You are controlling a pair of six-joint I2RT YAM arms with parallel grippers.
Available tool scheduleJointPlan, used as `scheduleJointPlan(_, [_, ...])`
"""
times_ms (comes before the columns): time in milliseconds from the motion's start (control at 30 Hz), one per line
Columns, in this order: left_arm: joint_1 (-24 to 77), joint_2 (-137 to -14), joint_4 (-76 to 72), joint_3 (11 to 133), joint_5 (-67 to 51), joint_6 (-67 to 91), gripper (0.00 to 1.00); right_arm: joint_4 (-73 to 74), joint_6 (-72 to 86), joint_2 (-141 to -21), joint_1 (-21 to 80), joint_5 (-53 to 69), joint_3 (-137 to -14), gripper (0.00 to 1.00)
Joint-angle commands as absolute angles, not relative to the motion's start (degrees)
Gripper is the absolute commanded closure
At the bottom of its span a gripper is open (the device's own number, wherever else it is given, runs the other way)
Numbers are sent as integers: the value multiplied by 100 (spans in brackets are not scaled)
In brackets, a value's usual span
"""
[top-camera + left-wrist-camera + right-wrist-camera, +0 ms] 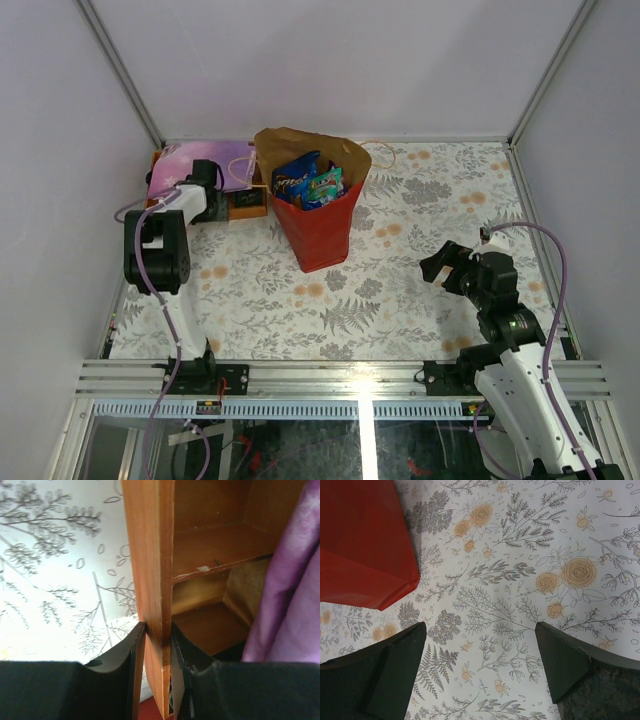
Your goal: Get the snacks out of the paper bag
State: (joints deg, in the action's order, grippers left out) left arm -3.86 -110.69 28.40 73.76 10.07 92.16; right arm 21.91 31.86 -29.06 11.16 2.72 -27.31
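Note:
The red paper bag [322,228] stands upright in the middle of the table with its brown mouth open. A blue Doritos bag [294,175] and a green-blue packet [326,185] stick up inside it; other snacks are hidden. The bag's lower corner shows in the right wrist view [362,550]. My left gripper [240,196] is left of the bag, at the orange tray. In the left wrist view this gripper [157,647] is shut on the tray's wooden wall [150,570]. My right gripper [441,266] is open and empty, right of the bag, and hangs over bare tablecloth [480,650].
The orange compartment tray [244,210] sits at the back left with a pink-purple starry pouch [195,165] lying on it; the pouch also shows in the left wrist view [290,605]. White walls enclose the table on three sides. A cord handle [381,152] hangs behind the bag.

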Motion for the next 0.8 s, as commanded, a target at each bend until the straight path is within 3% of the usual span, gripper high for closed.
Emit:
scheduleJointPlan(0, [-440, -11360, 2749, 8074, 1318, 8874, 100, 1878, 3082, -2964, 1129, 363, -2753, 2])
scheduleJointPlan(233, [-615, -12086, 3212, 9088, 1125, 7717, 100, 1846, 3071, -3034, 1134, 348, -2742, 2])
scheduleJointPlan(367, [-753, -12134, 3038, 8934, 873, 7385, 100, 1824, 3063, -3095, 1133, 352, -2735, 2])
scheduleJointPlan(400, [-764, -12107, 2916, 8880, 800, 7290, 96, 1822, 3059, -3110, 1125, 357, -2743, 2])
scheduleJointPlan(500, [-773, -11884, 2783, 8712, 890, 7192, 69, 1850, 3039, -3132, 1126, 383, -2768, 1])
scheduleJointPlan(533, [-772, -11768, 2731, 8635, 922, 7185, 47, 1864, 3041, -3137, 1132, 398, -2775, 1])
scheduleJointPlan(567, [-767, -11652, 2679, 8571, 935, 7159, 17, 1871, 3043, -3133, 1128, 418, -2772, 0])
scheduleJointPlan(600, [-773, -11551, 2672, 8531, 942, 7141, 2, 1868, 3039, -3132, 1132, 421, -2774, 0])
scheduleJointPlan(767, [-771, -10992, 2753, 8360, 618, 7104, 0, 1769, 3043, -3227, 1132, 455, -2736, 0])
